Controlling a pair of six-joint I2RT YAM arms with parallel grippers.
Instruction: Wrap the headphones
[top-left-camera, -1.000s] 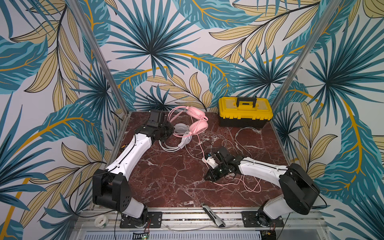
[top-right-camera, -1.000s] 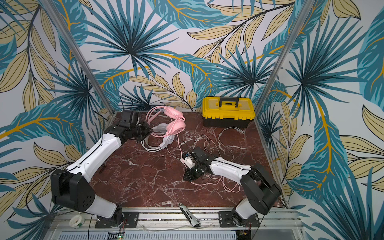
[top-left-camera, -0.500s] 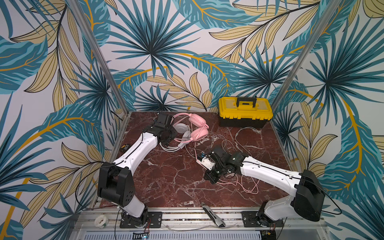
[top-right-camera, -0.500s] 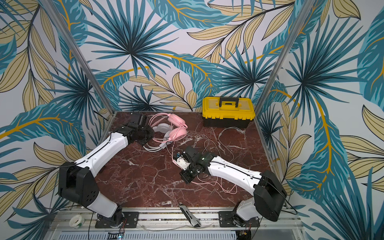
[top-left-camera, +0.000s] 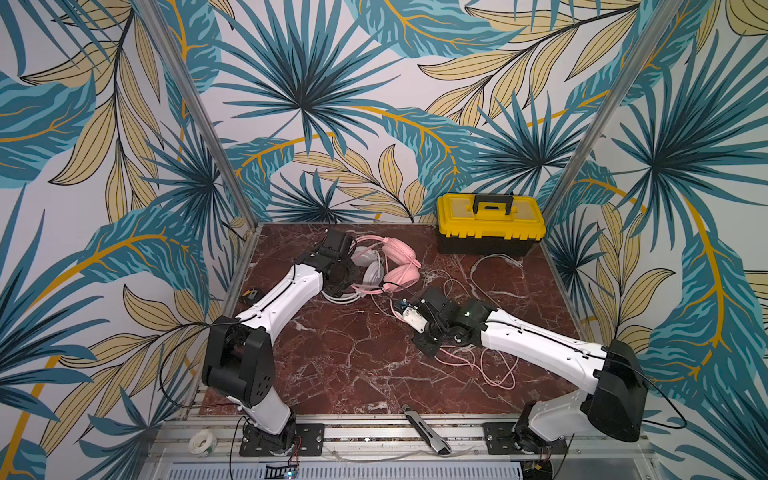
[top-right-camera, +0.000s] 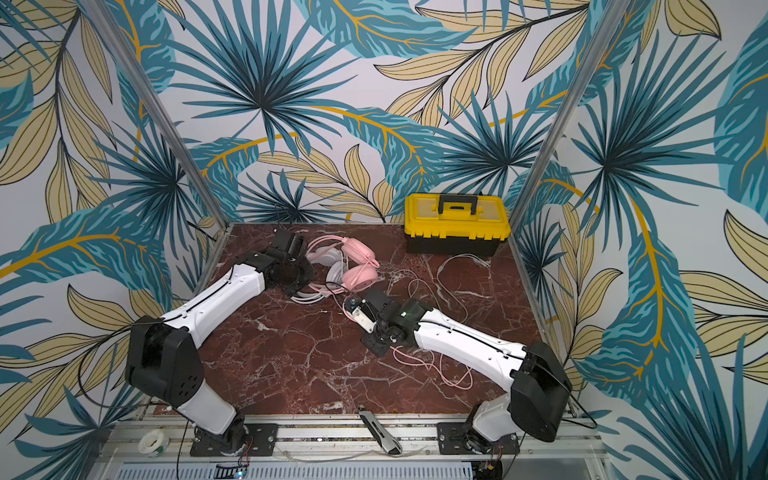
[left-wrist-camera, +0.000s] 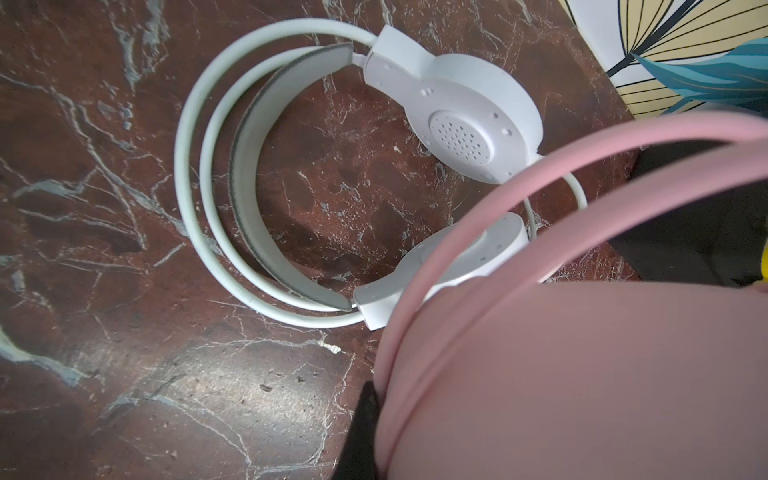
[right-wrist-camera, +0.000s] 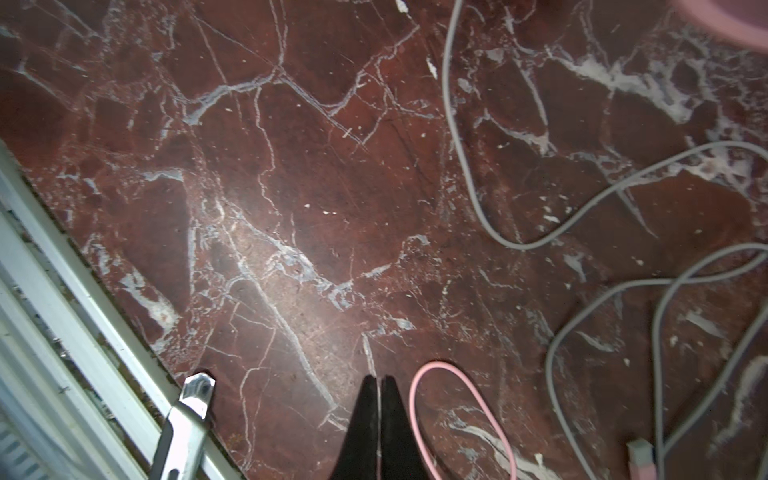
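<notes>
- Left wrist view is showing the left gripper with only one black finger in sight, pressing against the pink headset. Its jaws are closed, apparently pinching that headset and holding it over the white headset.
- Meanwhile the right gripper is pointing down at the table, its fingers meeting tip to tip with nothing showing between them. A loop of the pink cable is lying just beside them.
- Flat on the marble, the white headset is lying partly under the pink band, and its grey-white cable is trailing loose and crossing itself.
- Wrapping is, by the look of it, barely beginning, since both cables are sprawling unwound.
- For the next move, the right jaws are likely needing to part, take the pink loop and wind it around the held headset, avoiding the grey-white cable.
- At the back, the yellow toolbox is sitting with its lid shut, hiding its contents.
</notes>
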